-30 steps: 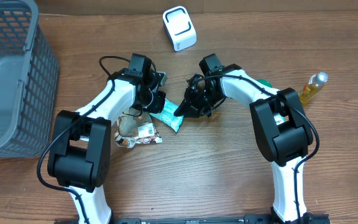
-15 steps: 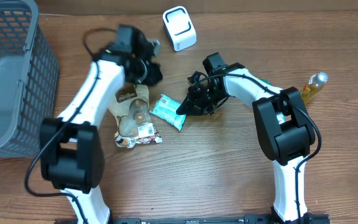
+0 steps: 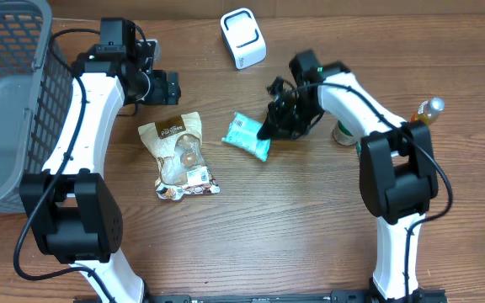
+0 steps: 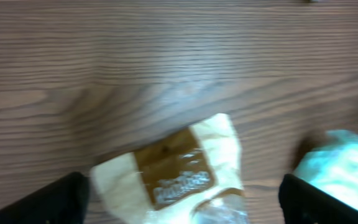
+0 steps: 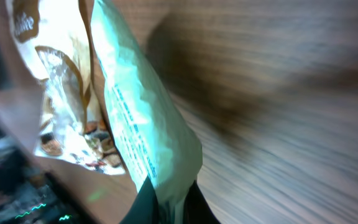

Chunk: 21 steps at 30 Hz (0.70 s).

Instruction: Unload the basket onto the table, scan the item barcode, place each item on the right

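While the right claw (image 3: 273, 126) was clamped on one end of the packet (image 3: 247, 136), its two fingers (image 5: 143, 208) pinched a crimped edge and the rest of the packet stuck out from them toward the robot's left. The packet's long axis ran slantwise across the counter (image 3: 310, 236), near the middle. It rode low over the wood; whether its free end touched could not be told.

The scanner (image 3: 242, 38) lay farther out from the claw, toward the far edge and slightly left, well apart from the packet. Both claws sat about equally near it, but the right arm had the item, so by my reading the carry was its job. The turn mattered too: the scanner's window faced up, and no barcode could be made out on the packet.

The packet was thin teal film, glossy and crinkled, with fine blue print on one face. The scanner was a small white box with rounded corners.

The left claw (image 3: 160, 87) stood wide open and empty, above the top end of the pouch (image 3: 178, 156). The pouch lay flat, cream and brown, with a clear window showing its contents. A grey mesh basket (image 3: 7, 101) stood at the far left, and a yellow bottle (image 3: 423, 118) at the right.
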### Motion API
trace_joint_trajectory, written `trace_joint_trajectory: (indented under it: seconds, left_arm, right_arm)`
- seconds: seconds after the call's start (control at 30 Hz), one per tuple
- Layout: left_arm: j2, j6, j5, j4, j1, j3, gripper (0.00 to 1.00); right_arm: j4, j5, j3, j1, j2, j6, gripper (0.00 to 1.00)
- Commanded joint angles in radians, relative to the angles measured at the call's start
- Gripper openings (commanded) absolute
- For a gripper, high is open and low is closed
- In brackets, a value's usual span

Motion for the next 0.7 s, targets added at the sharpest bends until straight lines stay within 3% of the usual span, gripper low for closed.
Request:
trace_joint_trajectory:
  seconds: [0.0,0.17,0.33,0.5,0.67]
  left_arm:
    - [-0.011,-0.003,-0.1,0.0,0.004,0.002,1.0]
    - [-0.011,-0.003,-0.1,0.0,0.003,0.002,1.0]
    - [-0.011,-0.003,-0.1,0.0,0.003,0.002,1.0]
    - [-0.011,-0.003,-0.1,0.0,0.003,0.002,0.99]
    - [-0.011,-0.003,-0.1,0.0,0.003,0.002,1.0]
  right_arm:
    - [-0.063,0.266,0.156,0.023,-0.092,-0.093,0.04]
    - [-0.11,0.615,0.369,0.072,-0.092,-0.225,0.04]
    - [0.035,0.93,0.422,0.127,-0.092,-0.432,0.04]
    - [0.225,1.033,0.406,0.147,-0.083,-0.622,0.04]
    - [0.41,1.161,0.406,0.151,-0.051,-0.685,0.04]
